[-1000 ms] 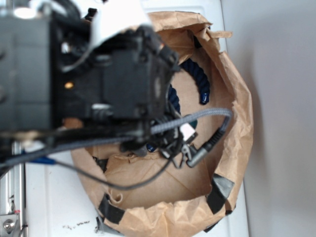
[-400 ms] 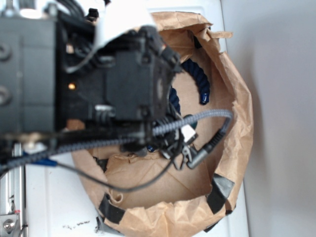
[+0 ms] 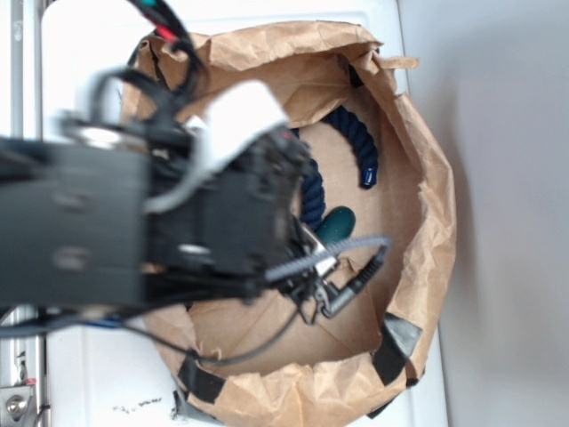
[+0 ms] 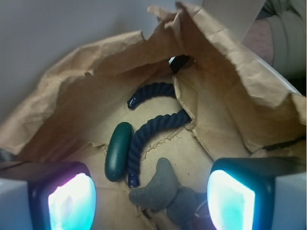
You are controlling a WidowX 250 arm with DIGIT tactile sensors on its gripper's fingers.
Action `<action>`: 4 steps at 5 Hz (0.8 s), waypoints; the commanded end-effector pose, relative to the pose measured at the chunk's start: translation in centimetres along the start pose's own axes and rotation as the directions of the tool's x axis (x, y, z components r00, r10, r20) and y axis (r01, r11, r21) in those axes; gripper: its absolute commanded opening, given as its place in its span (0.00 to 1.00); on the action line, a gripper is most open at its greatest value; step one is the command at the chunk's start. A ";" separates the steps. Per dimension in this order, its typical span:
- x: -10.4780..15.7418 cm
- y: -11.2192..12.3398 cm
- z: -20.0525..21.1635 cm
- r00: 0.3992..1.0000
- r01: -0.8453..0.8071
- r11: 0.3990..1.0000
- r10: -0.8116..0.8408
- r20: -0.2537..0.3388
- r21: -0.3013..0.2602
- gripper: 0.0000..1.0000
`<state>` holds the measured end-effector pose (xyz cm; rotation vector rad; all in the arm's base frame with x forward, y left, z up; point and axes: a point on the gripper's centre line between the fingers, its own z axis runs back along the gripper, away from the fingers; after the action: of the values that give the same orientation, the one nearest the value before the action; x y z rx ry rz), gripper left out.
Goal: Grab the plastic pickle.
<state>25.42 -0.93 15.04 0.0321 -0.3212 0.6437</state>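
Jaws spread wide and holding nothing, the gripper [image 4: 151,194] hangs above the crumpled paper bag [image 4: 225,100]. On the bag's floor, the pickle [image 4: 118,151] lies ahead of the left finger [image 4: 67,199], just beside the rope [image 4: 148,134], near the elephant [image 4: 165,191].

Soft, even daylight fills the exterior view, with no hard shadows; in the wrist view the paper bag [image 3: 418,178] interior is dim and heavily shaded under its folded rim. In the exterior view the robot arm [image 3: 133,222] is close to the lens and heavily blurred, while the bag behind it is sharper. In the wrist view the fingertips [image 4: 72,201] are out of focus and glow bright cyan and pink, and the plastic pickle [image 4: 118,151] shows a faint sheen.
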 end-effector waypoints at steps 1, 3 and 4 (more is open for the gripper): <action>2.0 -1.1 -4.0 0.998 0.046 0.998 -0.045 0.038 -0.043 1.00; 1.5 -0.1 -6.6 1.000 0.003 1.000 -0.003 0.019 0.005 1.00; 1.1 0.8 -7.3 1.000 -0.028 0.999 0.028 -0.013 0.026 1.00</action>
<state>27.70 0.35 7.21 0.0600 -0.2701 0.6469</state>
